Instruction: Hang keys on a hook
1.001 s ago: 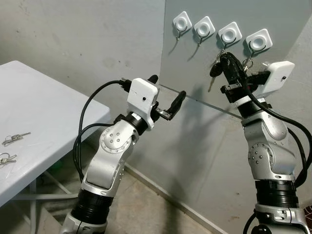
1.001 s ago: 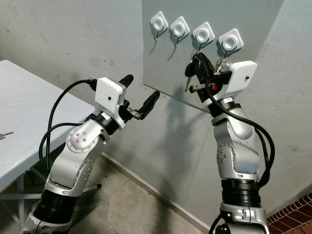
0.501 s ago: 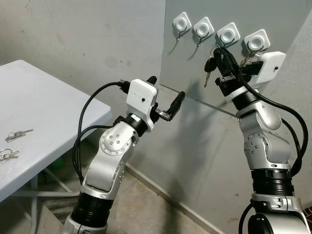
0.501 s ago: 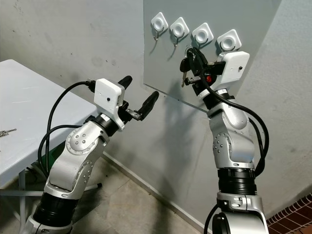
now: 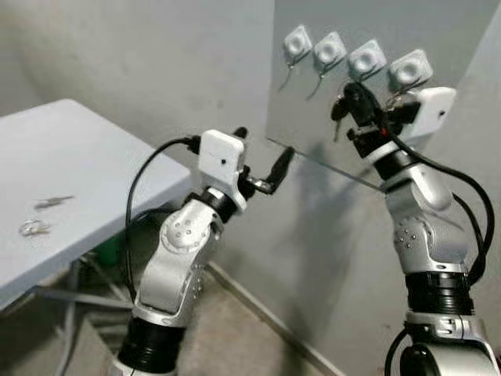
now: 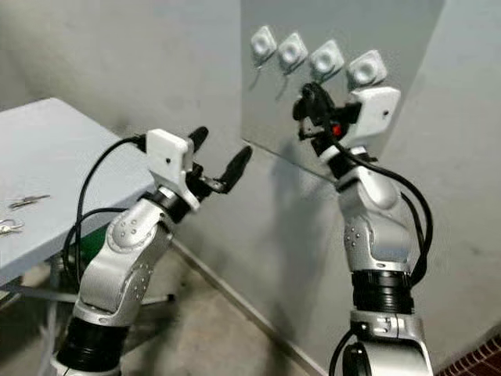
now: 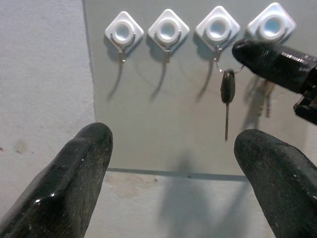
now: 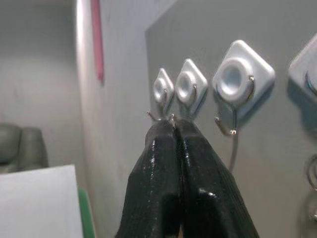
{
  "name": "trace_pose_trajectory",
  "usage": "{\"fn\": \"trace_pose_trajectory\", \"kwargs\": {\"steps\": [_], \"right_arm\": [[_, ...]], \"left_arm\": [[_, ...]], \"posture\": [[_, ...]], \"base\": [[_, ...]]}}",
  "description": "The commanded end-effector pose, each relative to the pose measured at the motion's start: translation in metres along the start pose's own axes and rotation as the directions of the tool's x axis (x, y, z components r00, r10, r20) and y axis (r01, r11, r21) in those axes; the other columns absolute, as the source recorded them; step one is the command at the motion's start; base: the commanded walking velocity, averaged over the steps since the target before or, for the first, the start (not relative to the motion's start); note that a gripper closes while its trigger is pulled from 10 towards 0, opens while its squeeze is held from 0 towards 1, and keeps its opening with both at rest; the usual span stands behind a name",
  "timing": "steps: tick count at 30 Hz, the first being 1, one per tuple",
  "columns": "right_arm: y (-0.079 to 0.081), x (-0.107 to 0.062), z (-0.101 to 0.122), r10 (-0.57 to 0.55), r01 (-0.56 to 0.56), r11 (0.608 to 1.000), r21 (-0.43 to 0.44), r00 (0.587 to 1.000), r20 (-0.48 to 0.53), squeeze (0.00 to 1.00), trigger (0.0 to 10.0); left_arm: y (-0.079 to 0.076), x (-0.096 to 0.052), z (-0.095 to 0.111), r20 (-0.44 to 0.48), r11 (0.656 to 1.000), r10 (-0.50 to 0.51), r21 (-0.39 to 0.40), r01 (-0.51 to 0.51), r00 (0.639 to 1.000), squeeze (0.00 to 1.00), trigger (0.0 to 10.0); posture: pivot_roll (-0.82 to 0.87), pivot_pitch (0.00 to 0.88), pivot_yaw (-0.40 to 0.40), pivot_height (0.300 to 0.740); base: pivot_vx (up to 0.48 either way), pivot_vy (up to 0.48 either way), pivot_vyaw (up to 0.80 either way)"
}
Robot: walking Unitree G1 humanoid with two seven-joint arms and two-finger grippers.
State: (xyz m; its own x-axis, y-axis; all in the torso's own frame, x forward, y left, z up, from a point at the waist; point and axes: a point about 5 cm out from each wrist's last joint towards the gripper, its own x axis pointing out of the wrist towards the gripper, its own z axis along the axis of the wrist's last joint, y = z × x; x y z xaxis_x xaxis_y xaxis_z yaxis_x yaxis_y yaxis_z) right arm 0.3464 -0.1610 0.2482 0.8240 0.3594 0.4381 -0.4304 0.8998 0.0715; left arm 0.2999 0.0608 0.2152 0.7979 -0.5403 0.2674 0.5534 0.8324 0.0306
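Presently, in the left eye view, the right gripper is raised against the flat grey wall panel, its black fingers pressed together just below the third of four white diamond-shaped plastic hook mounts. The black-headed key on a thin metal ring hangs beside the fingertips, on the side toward the left gripper; whether the fingers grip its ring cannot be told here. The left gripper is held off the panel's lower edge, its two long fingers spread wide with nothing between them. Far out past the left arm, the pale grey tabletop carries two small blurred sets of metal keys.

In the right eye view, the same arrangement shows: right gripper at the third mount, left gripper apart from it and open wide.

In the left wrist view, the broad matt fingers frame the panel. The key's ring sits at the third mount's wire hook, blade hanging straight down; a right gripper fingertip is at the ring. Another key set hangs under the fourth mount.

In the right wrist view, the glossy fingers meet tip to tip before the hooks; the key itself cannot be made out.
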Motion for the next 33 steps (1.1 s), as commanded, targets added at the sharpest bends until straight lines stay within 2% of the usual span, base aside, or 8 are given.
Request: {"fn": "trace_pose_trajectory", "kwargs": {"steps": [1,5,13,23,27,33], "right_arm": [[0.0,0.001,0.005,0.014,-0.014,1.0,-0.014,1.0,0.013,0.0,10.0],[0.0,0.0,0.005,0.013,-0.013,1.0,-0.019,1.0,0.01,0.0,10.0],[0.0,0.0,0.005,0.015,-0.014,1.0,-0.019,1.0,0.004,0.0,10.0],[-0.001,0.0,0.006,0.018,-0.018,1.0,-0.024,1.0,0.001,0.0,10.0],[-0.001,0.0,0.006,0.017,-0.017,1.0,-0.024,1.0,0.0,0.0,10.0],[-0.001,-0.001,0.006,0.019,-0.019,1.0,-0.024,1.0,0.0,0.0,10.0]], "left_arm": [[0.002,0.001,0.003,0.004,1.0,0.008,0.008,-0.008,1.0,0.0,10.0],[0.004,0.0,0.002,-0.003,1.0,0.018,-0.022,-0.018,1.0,0.0,10.0],[0.01,0.0,0.003,-0.004,0.997,0.053,-0.052,-0.053,0.999,0.0,10.0],[0.017,0.0,-0.002,-0.048,0.989,0.117,-0.08,-0.12,0.992,0.0,10.0],[0.024,0.0,-0.002,-0.047,0.978,0.151,-0.135,-0.156,0.987,0.0,10.0],[0.027,0.0,0.0,-0.033,0.976,0.204,-0.074,-0.206,0.978,0.0,10.0]], "posture": [[0.06,0.0,-0.065,0.74],[0.06,0.0,-0.065,0.74],[0.06,0.0,-0.07,0.74],[0.06,0.0,-0.072,0.74],[0.05,0.0,-0.07,0.74],[0.05,0.0,-0.069,0.74]], "base": [[0.0,0.0,0.0],[0.0,0.0,0.0],[0.0,0.449,0.0],[0.0,0.0,0.0],[0.064,0.0,0.0],[0.042,0.0,0.0]]}}
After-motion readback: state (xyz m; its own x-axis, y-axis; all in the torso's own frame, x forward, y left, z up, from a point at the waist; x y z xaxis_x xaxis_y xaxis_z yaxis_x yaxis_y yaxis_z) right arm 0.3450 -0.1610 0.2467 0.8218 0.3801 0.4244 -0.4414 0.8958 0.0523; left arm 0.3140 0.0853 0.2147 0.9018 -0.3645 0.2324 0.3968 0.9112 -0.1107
